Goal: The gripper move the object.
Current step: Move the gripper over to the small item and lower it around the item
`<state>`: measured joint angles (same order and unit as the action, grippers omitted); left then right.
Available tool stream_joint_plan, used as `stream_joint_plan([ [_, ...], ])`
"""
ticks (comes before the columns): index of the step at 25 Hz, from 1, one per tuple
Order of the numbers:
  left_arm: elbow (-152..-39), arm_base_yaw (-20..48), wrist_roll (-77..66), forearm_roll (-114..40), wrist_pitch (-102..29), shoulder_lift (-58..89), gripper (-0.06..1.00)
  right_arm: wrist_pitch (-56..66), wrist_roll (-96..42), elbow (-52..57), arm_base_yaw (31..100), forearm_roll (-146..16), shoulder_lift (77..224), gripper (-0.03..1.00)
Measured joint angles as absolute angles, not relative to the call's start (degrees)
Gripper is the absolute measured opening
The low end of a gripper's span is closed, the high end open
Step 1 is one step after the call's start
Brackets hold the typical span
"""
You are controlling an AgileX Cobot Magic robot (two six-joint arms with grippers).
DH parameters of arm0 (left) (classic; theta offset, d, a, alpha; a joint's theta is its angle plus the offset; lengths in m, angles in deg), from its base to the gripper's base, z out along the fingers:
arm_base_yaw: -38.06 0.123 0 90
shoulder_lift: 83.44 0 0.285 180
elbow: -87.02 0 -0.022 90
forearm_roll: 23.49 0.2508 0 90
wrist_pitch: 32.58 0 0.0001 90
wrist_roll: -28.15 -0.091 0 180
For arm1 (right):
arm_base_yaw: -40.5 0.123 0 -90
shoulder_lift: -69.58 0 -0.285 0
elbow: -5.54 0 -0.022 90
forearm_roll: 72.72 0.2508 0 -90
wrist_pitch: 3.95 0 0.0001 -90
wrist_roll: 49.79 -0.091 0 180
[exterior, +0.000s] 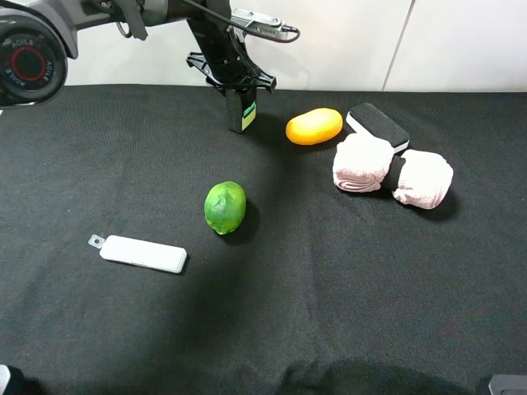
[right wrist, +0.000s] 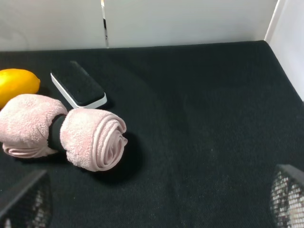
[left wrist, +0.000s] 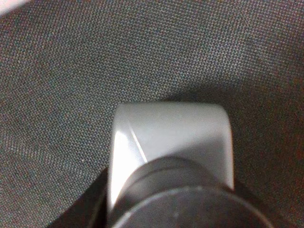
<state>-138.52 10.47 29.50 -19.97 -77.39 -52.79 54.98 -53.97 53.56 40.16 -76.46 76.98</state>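
The small dark pump bottle (exterior: pixel 242 113) with a pale green label stands upright near the back edge of the black table. My left gripper (exterior: pixel 236 92) comes down on it from above and its black jaws close around the bottle's upper part. In the left wrist view the bottle's pump head (left wrist: pixel 171 142) fills the lower middle, very close to the camera. My right gripper (right wrist: pixel 154 209) is open and empty, its two fingertips (right wrist: pixel 23 199) far apart high over the table's right side.
A green lime (exterior: pixel 225 207) lies mid-table. A yellow-orange fruit (exterior: pixel 314 126), a black-and-white eraser block (exterior: pixel 377 127) and a rolled pink towel (exterior: pixel 391 169) lie to the bottle's right. A flat white device (exterior: pixel 142 253) lies front left.
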Motion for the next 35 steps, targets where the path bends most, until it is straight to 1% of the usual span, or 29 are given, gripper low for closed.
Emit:
stream_joint_plan([
  [15, -152.8, 10.5, 29.5, -20.1, -99.9, -52.9, 0.45, 55.0, -54.0, 53.6, 40.2, -76.5, 77.0, 0.69],
  [20, -155.6, 9.2, 29.5, -20.0, -100.1, -52.7, 0.45, 55.0, -54.0, 53.6, 40.2, -76.5, 77.0, 0.69],
  [26, -155.7, 6.4, 29.4, -19.8, -100.2, -49.9, 0.45, 55.0, -54.0, 53.6, 40.2, -76.5, 77.0, 0.69],
  [35, -154.4, 4.0, 29.3, -19.4, -100.2, -46.0, 0.45, 55.0, -54.0, 53.6, 40.2, -76.5, 77.0, 0.69],
])
